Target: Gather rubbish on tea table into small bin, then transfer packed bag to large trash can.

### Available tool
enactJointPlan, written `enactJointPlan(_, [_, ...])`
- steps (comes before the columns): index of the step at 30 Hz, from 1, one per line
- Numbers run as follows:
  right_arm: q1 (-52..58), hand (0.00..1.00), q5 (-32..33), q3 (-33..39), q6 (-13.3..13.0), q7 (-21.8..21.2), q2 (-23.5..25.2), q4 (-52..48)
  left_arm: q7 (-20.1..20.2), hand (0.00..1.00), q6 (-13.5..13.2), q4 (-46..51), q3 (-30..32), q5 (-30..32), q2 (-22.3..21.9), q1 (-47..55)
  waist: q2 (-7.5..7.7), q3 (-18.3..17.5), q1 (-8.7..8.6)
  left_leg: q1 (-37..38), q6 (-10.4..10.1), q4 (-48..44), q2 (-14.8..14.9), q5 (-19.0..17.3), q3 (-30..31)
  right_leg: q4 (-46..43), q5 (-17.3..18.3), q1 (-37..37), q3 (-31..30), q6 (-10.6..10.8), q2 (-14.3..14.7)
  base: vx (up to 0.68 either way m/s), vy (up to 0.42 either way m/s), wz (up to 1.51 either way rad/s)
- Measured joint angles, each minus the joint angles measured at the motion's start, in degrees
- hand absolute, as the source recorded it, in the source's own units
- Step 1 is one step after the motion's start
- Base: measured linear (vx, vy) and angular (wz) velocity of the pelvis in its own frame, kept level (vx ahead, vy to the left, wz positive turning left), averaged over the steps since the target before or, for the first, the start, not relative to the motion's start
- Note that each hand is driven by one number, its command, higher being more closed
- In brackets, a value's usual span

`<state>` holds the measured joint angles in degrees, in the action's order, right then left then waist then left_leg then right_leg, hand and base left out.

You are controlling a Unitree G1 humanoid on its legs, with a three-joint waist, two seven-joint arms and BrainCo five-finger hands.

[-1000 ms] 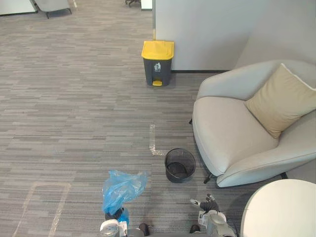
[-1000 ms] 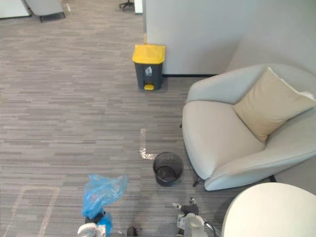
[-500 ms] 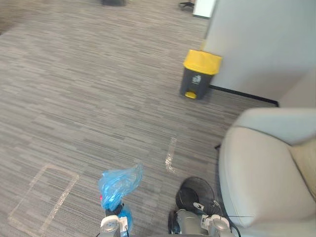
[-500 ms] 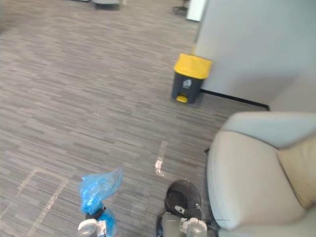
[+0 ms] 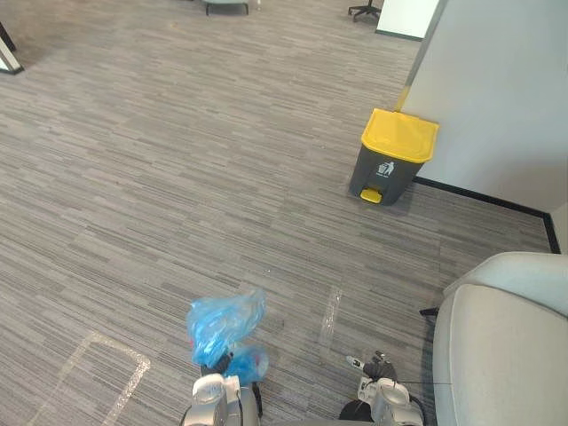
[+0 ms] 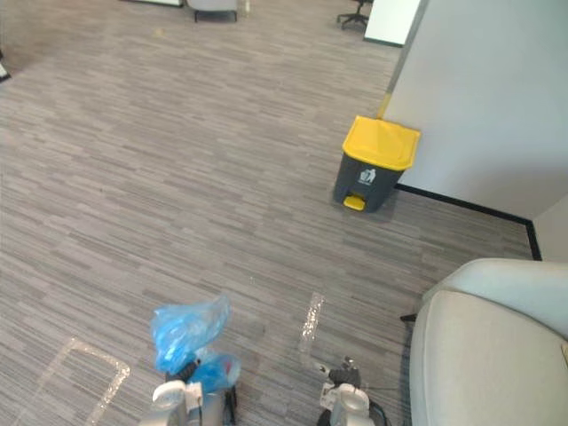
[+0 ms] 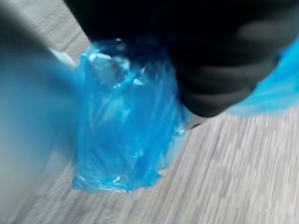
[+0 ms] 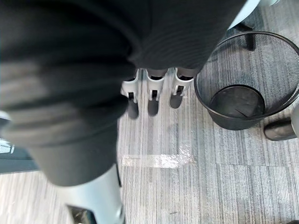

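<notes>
Camera shifted, yellow-lidded can [image 5: 395,155] ahead, left hand [image 5: 210,392] clamped on blue bag [image 5: 224,324], right hand [image 5: 379,368] slack beside mesh bin [image 8: 240,122]

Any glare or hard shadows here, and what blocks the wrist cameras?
Left eye view: even light, soft shadow by the trash can. Right wrist view: floor tape glints; the right hand blocks a corner. Left wrist view: the left hand hides part of the blue bag.
</notes>
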<state>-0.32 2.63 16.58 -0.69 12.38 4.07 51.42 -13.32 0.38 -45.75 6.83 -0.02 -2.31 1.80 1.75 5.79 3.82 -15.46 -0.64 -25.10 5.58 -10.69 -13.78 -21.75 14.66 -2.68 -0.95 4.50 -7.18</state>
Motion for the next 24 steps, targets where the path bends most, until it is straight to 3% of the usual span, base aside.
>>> enactJointPlan(2, [0.23, 0.00, -0.17, -0.22, -0.04, -0.03, 0.01, -0.29, -0.01, 1.00, 0.00, 0.03, -0.17, 0.01, -0.25, 1.25, -0.60, 0.38, 0.02, 4.42, 0.65, 1.43, -0.10, -2.05, -3.25, -11.00, -2.60, 4.59, -1.06, 1.60, -1.08, 0.20, 0.217, -0.83])
enactJointPlan(3, [0.37, 0.00, -0.20, -0.66, -0.05, -0.03, -0.20, -0.30, -0.02, 1.00, 0.03, -0.01, -0.39, -0.01, -0.13, 1.87, -0.90, 0.68, -0.07, 7.08, 0.76, 2.87, -0.13, -2.73, -4.74, -19.49, -5.81, 8.68, -1.29, 1.48, -1.72, 0.18, 0.177, -0.78])
enactJointPlan(6, [2.08, 0.00, -0.38, -1.12, 0.02, 0.01, -0.25, -0.35, -0.09, 1.00, 0.08, -0.15, -0.59, -0.03, 0.37, 2.20, -1.78, 1.20, -0.75, 13.63, -0.01, 7.49, -0.33, -4.02, -6.48, -31.71, -4.96, 16.98, 3.08, -0.28, -1.91, 0.20, 0.087, -0.41])
enactJointPlan(8, [2.13, 0.00, -0.43, -1.08, 0.03, 0.06, -0.23, -0.65, -0.12, 1.00, 0.05, -0.65, -0.45, -0.09, 0.89, 1.94, -1.45, 0.93, -0.87, 16.93, -0.84, 10.41, -0.35, -4.87, -7.52, -28.78, -2.86, 20.12, 8.40, -1.29, -1.88, 0.28, -0.022, -0.27])
enactJointPlan(10, [1.94, 0.00, -0.46, -0.97, -0.03, 0.08, -0.23, -0.39, -0.13, 1.00, 0.02, -1.80, 0.17, -0.11, 0.68, 1.47, -1.05, 0.90, -1.39, 19.98, -1.11, 12.64, -0.34, -4.94, -8.13, -19.74, -1.73, 21.12, 14.26, -1.53, -1.45, 0.30, -0.089, -0.06])
enactJointPlan(11, [1.70, 0.00, -0.48, -0.80, -0.07, 0.08, -0.41, -0.11, -0.12, 1.00, 0.01, -2.56, 0.28, -0.11, 0.56, 1.26, -0.96, 0.88, -1.85, 21.43, -1.83, 13.52, -0.33, -5.18, -8.41, -12.53, -2.89, 21.20, 16.19, -2.15, -0.75, 0.38, -0.138, 0.01])
enactJointPlan(12, [0.85, 0.00, -0.51, -0.34, -0.18, 0.07, -0.37, 1.33, -0.11, 1.00, 0.00, -3.49, 0.28, -0.12, 0.85, 1.19, -0.65, 0.80, -2.02, 22.99, -3.31, 14.43, -0.77, -5.59, -8.52, -3.10, -6.73, 21.17, 16.55, -2.69, 0.52, 0.50, -0.160, -0.03])
enactJointPlan(13, [0.02, 0.00, -0.58, 0.34, -0.16, 0.04, -0.85, 2.63, -0.06, 1.00, 0.04, -4.87, 0.63, -0.19, 0.84, 0.65, -1.40, 0.91, -2.54, 25.03, -4.20, 15.88, -0.83, -6.12, -6.33, -1.03, -9.90, 19.75, 17.11, -6.78, 2.04, 0.52, -0.143, -0.11])
enactJointPlan(15, [-1.37, 0.00, -1.00, 1.43, -0.15, 0.14, -1.32, 3.46, 0.03, 1.00, -0.06, -4.91, 0.86, -0.19, 0.41, 0.58, -2.57, 1.05, -2.46, 25.74, -4.53, 16.62, -0.09, -5.41, -3.12, -2.25, -7.61, 19.52, 17.49, -7.64, 2.82, 0.41, -0.110, -0.04])
enactJointPlan(16, [-1.26, 0.00, -2.00, 1.88, -0.03, 0.10, -1.15, 3.54, 0.04, 1.00, -0.04, -4.56, 0.73, -0.20, -0.05, 0.19, -3.00, 1.18, -2.95, 25.57, -4.55, 13.24, 0.95, -5.42, 0.01, -3.83, -4.17, 18.40, 18.39, -8.13, 3.19, 0.44, -0.170, 0.12])
enactJointPlan(18, [-0.73, 0.00, -2.46, 1.67, -0.09, 0.09, -0.65, 3.31, 0.06, 1.00, -0.07, -4.21, 0.74, -0.26, -0.19, 0.11, -2.88, 1.23, -3.11, 22.48, -4.67, 4.67, 2.30, -5.49, 2.08, -2.71, -2.75, 15.89, 19.18, -7.79, 3.58, 0.39, -0.167, 0.29])
enactJointPlan(20, [-0.74, 0.00, -2.53, 0.28, 0.11, 0.08, -0.53, 3.37, 0.38, 1.00, -0.10, -1.92, 0.16, -0.31, -0.80, 0.36, -3.24, 1.61, -2.90, 13.10, -8.49, -18.51, 5.80, -3.02, 5.68, 1.65, -1.91, 10.01, 19.43, -8.36, 5.57, 0.45, -0.111, 0.04])
enactJointPlan(22, [-0.97, 0.00, -2.52, -1.66, 0.29, 0.06, -0.06, 3.46, 1.17, 1.00, -0.05, -0.42, 1.00, -0.42, -0.78, 1.38, -3.17, 2.14, -1.74, 5.72, -6.16, -30.08, 7.96, -4.50, 4.98, 5.45, -1.03, 3.56, 18.05, -8.58, 6.86, 0.44, 0.002, -0.36])
enactJointPlan(24, [-0.99, 0.00, -2.50, -2.26, 0.62, 0.09, 0.19, 3.46, 1.20, 1.00, -0.02, 0.87, 1.11, -1.32, -0.83, 1.85, -2.28, 2.49, -0.58, 1.32, -3.72, -27.45, 7.96, -5.96, 2.90, 8.30, -1.05, -0.25, 16.09, -8.37, 6.72, 0.38, 0.063, -0.49])
